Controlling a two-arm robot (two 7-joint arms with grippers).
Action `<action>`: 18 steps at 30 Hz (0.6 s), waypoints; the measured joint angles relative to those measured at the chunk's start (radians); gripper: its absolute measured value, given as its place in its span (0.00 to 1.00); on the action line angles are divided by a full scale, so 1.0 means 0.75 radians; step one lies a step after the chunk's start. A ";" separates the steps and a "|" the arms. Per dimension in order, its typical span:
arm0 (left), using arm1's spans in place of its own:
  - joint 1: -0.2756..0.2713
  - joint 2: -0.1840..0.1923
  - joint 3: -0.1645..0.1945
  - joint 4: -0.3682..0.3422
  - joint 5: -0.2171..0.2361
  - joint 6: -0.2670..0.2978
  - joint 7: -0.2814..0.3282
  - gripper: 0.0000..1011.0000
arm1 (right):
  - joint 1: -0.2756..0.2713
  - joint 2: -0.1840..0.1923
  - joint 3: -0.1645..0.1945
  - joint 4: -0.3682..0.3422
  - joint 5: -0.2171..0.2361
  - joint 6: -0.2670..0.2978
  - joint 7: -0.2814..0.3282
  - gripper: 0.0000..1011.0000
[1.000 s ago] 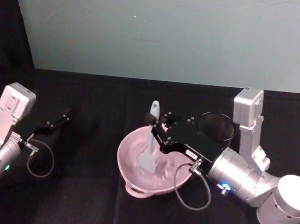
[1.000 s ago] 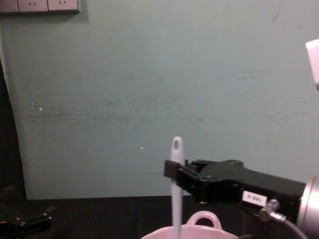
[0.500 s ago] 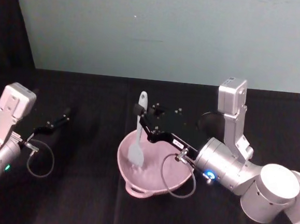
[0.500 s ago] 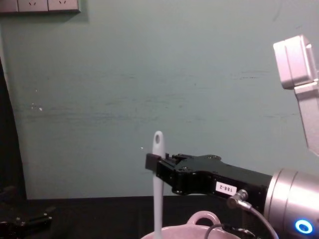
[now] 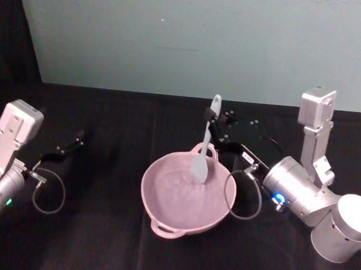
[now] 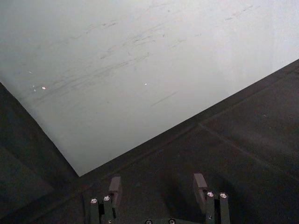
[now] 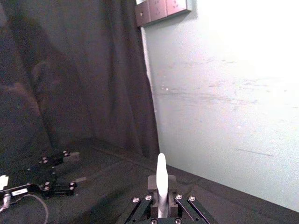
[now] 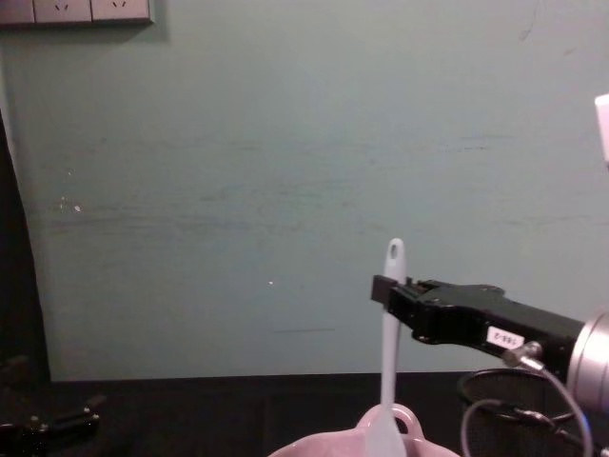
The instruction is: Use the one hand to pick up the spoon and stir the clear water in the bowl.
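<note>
Gripping the long white plastic spoon (image 5: 205,143), the black boxy right gripper (image 5: 211,116) should stir slowly, low inside the wide pink bowl (image 5: 144,186); left gripper (image 6: 158,185) idles open, far left.

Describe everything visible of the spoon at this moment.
The spoon is long, slim, white, plastic-looking, with a hole at the handle's end and a flat head. It stands nearly upright, head down, pinched high on the handle by the right gripper. Its head hangs in the far side of the pink bowl, by the loop handle.
</note>
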 joint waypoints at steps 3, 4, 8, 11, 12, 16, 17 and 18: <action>0.000 0.000 0.000 0.000 0.000 0.000 0.000 0.99 | -0.010 0.009 0.017 -0.013 -0.001 -0.001 -0.003 0.12; 0.000 0.000 0.000 0.000 0.000 0.000 0.000 0.99 | -0.013 0.011 0.020 -0.016 -0.001 -0.001 -0.003 0.12; 0.000 0.000 0.000 0.000 0.000 0.000 0.000 0.99 | -0.029 0.026 0.034 -0.042 -0.007 0.001 -0.002 0.12; 0.000 0.000 0.000 0.000 0.000 0.000 0.000 0.99 | -0.040 0.042 0.031 -0.063 -0.018 0.013 0.005 0.12; 0.000 0.000 0.000 0.000 0.000 0.000 0.000 0.99 | -0.040 0.042 0.031 -0.063 -0.018 0.013 0.005 0.12; 0.000 0.000 0.000 0.000 0.000 0.000 0.000 0.99 | -0.060 0.073 0.006 -0.113 -0.048 0.039 0.026 0.12; 0.000 0.000 0.000 0.000 0.000 0.000 0.000 0.99 | -0.062 0.077 0.001 -0.120 -0.053 0.044 0.030 0.12; 0.000 0.000 0.000 0.000 0.000 0.000 0.000 0.99 | -0.064 0.082 -0.006 -0.129 -0.059 0.049 0.036 0.12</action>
